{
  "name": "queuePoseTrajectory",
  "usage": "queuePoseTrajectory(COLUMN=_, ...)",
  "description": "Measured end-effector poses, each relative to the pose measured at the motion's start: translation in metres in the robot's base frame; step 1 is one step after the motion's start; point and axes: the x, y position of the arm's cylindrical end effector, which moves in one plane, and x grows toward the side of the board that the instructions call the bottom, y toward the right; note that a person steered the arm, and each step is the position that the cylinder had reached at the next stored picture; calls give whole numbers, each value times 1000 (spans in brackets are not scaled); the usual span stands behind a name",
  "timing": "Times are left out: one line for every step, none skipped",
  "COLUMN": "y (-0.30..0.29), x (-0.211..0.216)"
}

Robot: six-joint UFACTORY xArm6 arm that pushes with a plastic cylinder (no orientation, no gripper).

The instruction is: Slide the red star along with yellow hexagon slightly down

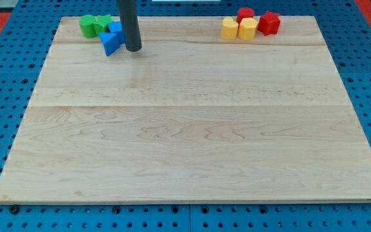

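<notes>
Blue pegboard [366, 77] with rows of holes frames everything; on it lies the pale wooden board [192, 129], the largest thing in view, its grain running left to right, with a seam across the middle and another near the view's top.

Rod [128, 19] comes in from the view's top, dark and straight; no claw on this rig, so nothing to call wide, narrow or holding; my tip [133, 49] sits on the board at the upper left, just to the view's right of the blue triangle [110, 44], touching or nearly so, can't tell which.

Left cluster, upper left corner: two green blocks, green block [87, 26] at the far left and a second green block [104, 23] beside it, shapes not clear; a blue block [116, 28] partly hidden behind the rod, shape unclear; the blue triangle just below it.

Right cluster, near the view's top right, well apart from my tip: red star [269, 23] at the right end, touching or just beside the yellow hexagon [247, 28]; a second yellow block [229, 28] to the left of the hexagon, shape unclear; a red block [245, 13] behind the hexagon, closest to the board's top edge, shape unclear.
</notes>
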Motion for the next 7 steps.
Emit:
queuePoseTrajectory(y=0, x=0)
queuePoseTrajectory(y=6, x=25)
queuePoseTrajectory(y=100, x=57)
queuePoseTrajectory(y=218, x=58)
queuePoseTrajectory(y=356, x=19)
queuePoseTrajectory(y=409, x=-49)
queuePoseTrajectory(y=379, x=-88)
